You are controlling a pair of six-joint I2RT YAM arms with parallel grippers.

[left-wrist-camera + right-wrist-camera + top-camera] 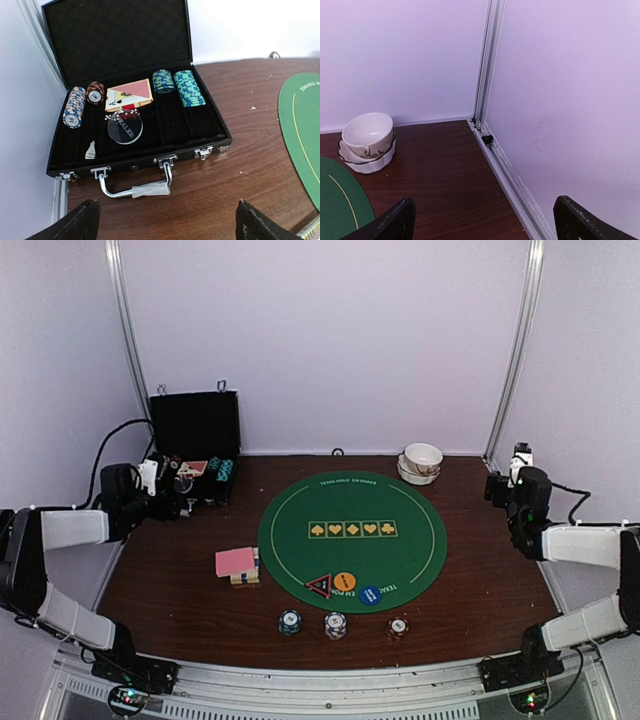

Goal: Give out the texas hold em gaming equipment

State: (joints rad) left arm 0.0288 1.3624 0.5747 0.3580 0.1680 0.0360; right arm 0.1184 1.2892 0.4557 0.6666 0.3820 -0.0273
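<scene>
Left gripper (167,225) spread wide, empty, facing the black case (115,40) just ahead: poker chips (187,88) and cards (131,94) racked inside, likely next pick. Right gripper (485,222) wide too, empty, moving near the corner, white bowls (367,137) ahead-left, off the green mat (340,202).

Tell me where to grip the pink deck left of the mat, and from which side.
Likely from straight above, left gripper pinching the deck by its left and right edges: it lies roughly flat, and a tan stack crowds its near edge.
</scene>
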